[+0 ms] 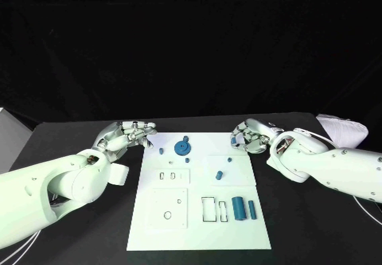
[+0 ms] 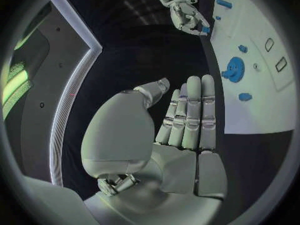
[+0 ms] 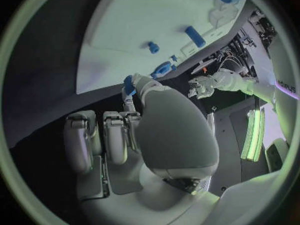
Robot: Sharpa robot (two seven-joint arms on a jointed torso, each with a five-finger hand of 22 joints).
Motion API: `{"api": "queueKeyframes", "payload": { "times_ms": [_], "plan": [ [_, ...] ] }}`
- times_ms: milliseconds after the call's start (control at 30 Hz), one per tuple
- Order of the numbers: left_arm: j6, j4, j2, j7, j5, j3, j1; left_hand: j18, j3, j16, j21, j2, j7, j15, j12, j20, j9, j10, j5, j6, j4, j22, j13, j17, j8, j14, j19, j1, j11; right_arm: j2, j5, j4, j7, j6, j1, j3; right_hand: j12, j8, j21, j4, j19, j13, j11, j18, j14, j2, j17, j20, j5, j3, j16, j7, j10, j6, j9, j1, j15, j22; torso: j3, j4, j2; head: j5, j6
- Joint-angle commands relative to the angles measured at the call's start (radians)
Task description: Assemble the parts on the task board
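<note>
White board (image 1: 199, 221) in the middle of a black table (image 1: 318, 232), long side running away from the robot. On it: a blue gear (image 1: 183, 147) near the far edge, a small blue piece (image 1: 158, 150) just left of that, tiny pegs (image 1: 187, 160) below, a short blue part (image 1: 219, 175) mid-board, two blue cylinders (image 1: 238, 210) lying flat by the rectangular slots at the near right. Left hand (image 1: 131, 134) off the board's far left corner, fingers straight and together in the wrist view (image 2: 190, 117), grasping nothing. Right hand (image 1: 248, 138) at the far right corner, pinching a small blue part (image 3: 129, 84) at its fingertips, mostly hidden by the thumb. Folded white cloth (image 1: 344, 130) at the table's far right, partly cut off by the right arm.
</note>
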Motion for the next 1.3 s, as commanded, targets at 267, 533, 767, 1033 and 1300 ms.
{"api": "queueKeyframes", "payload": {
  "times_ms": [267,533,767,1033,1300],
  "plan": [
    [0.013,-0.02,0.021,0.003,0.0,0.001,0.001,0.012,0.004,0.006,0.006,0.003,0.001,-0.003,-0.001,0.001,0.002,-0.005,0.001,-0.01,-0.001,0.001,0.001,-0.002,-0.003,-0.008,-0.006,-0.01,0.001,0.098,0.006,0.119,-0.188,-0.041,0.011,-0.001,0.004,0.044,0.004,0.011,0.105,0.196,-0.005,-0.014,0.106,-0.008,0.263,-0.002,-0.004,0.0,0.004,-0.021,0.046,0.016,0.029,-0.021,-0.003,0.263,-0.0104,-0.0001,-0.019,0.027,-0.012],
    [0.011,-0.039,0.035,0.0,0.0,0.0,0.001,0.012,0.005,0.006,0.008,0.004,0.0,-0.003,-0.001,0.002,0.002,-0.005,0.001,-0.009,-0.002,0.002,0.002,-0.002,-0.003,-0.008,-0.007,-0.01,0.001,0.205,-0.107,0.158,-0.307,-0.047,-0.018,-0.005,0.008,0.053,0.004,0.018,0.105,0.202,-0.006,-0.014,0.106,-0.013,0.263,-0.002,-0.005,0.0,0.004,-0.023,0.051,0.018,0.032,-0.04,-0.003,0.263,-0.0232,-0.0017,-0.032,0.033,-0.024],
    [0.013,-0.051,0.049,-0.002,0.0,0.0,0.001,0.012,0.005,0.007,0.008,0.004,0.0,-0.003,0.0,0.002,0.002,-0.004,0.001,-0.009,-0.003,0.003,0.002,-0.003,-0.003,-0.008,-0.008,-0.009,0.001,0.27,-0.213,0.154,-0.382,-0.045,-0.069,-0.009,0.011,0.058,0.004,0.021,0.105,0.205,-0.008,-0.014,0.106,-0.016,0.263,-0.003,-0.001,0.0,0.004,-0.025,0.054,0.02,0.034,-0.049,-0.004,0.263,-0.029,-0.0033,-0.034,0.041,-0.038],
    [0.016,-0.056,0.053,-0.003,0.0,-0.001,0.001,0.012,0.005,0.007,0.008,0.004,0.0,-0.003,0.0,0.002,0.002,-0.004,0.001,-0.009,-0.003,0.003,0.002,-0.003,-0.003,-0.008,-0.008,-0.009,0.001,0.312,-0.301,0.14,-0.443,-0.038,-0.111,-0.011,0.014,0.066,0.004,0.029,0.105,0.208,-0.01,-0.014,0.106,-0.022,0.263,-0.004,0.003,-0.001,0.004,-0.027,0.057,0.02,0.036,-0.071,-0.006,0.263,-0.0289,-0.0039,-0.033,0.045,-0.049],
    [0.019,-0.056,0.054,-0.004,0.0,-0.001,0.001,0.012,0.005,0.007,0.008,0.004,0.0,-0.003,0.0,0.002,0.002,-0.004,0.001,-0.009,-0.003,0.003,0.002,-0.003,-0.003,-0.008,-0.008,-0.009,0.001,0.338,-0.339,0.131,-0.45,-0.045,-0.134,-0.012,0.012,0.066,0.004,0.028,0.105,0.207,-0.011,-0.014,0.106,-0.024,0.263,-0.005,0.007,-0.001,0.004,-0.028,0.056,0.019,0.036,-0.072,-0.006,0.263,-0.0257,-0.0017,-0.031,0.048,-0.056]
  ]
}}
